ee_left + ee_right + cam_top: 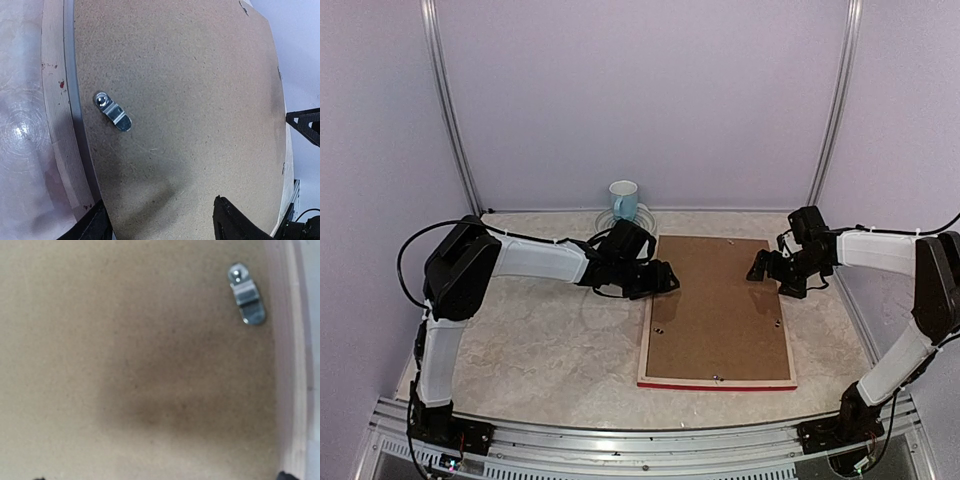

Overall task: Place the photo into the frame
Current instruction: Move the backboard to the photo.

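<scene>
The frame [717, 384] lies face down on the table, its red edge at the near side and its pale wood rail [55, 125] round a brown backing board [720, 300]. The photo is hidden. My left gripper [670, 282] is open and empty, low over the board's left edge; its fingers [227, 220] straddle bare board beside a metal turn clip [114, 112]. My right gripper [760, 268] is open and empty over the board's far right part. Its wrist view shows the board [125, 340], a clip [246, 294] and the rail [292, 365].
A light blue mug [624, 199] stands on a saucer at the back, just left of the frame's far left corner. Marbled table surface [540, 340] lies left of the frame. Pale lilac walls close in the back and both sides.
</scene>
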Robot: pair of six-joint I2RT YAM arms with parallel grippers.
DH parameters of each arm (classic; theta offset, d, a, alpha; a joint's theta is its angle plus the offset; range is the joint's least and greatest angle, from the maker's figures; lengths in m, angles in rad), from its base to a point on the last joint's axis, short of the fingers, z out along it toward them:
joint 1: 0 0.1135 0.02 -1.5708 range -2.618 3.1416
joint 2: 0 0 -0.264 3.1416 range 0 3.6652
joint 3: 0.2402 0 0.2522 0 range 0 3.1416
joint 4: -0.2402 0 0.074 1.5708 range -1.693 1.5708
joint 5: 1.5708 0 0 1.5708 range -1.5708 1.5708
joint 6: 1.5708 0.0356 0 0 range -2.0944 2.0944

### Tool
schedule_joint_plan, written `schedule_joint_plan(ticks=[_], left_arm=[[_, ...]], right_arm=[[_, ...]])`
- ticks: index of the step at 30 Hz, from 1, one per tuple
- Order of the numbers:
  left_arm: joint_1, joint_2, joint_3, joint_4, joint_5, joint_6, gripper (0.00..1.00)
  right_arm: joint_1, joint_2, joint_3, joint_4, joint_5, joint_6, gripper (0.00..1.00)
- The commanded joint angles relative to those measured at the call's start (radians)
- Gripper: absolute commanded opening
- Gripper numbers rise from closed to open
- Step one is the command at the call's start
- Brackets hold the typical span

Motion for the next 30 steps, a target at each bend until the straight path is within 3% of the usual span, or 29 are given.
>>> schedule_joint_plan(ticks=[1,30], left_arm=[[-0.028,-0.03,-0.006,0.053,0.046,0.01,0.68],[-0.029,-0.085,-0.047,0.035,0.018,0.017,0.68]], right_arm=[[0.0,0.009,-0.004,0.052,-0.06,-0.008,0.99],[0.0,-0.033,-0.051,0.04,-0.058,-0.008,0.99]])
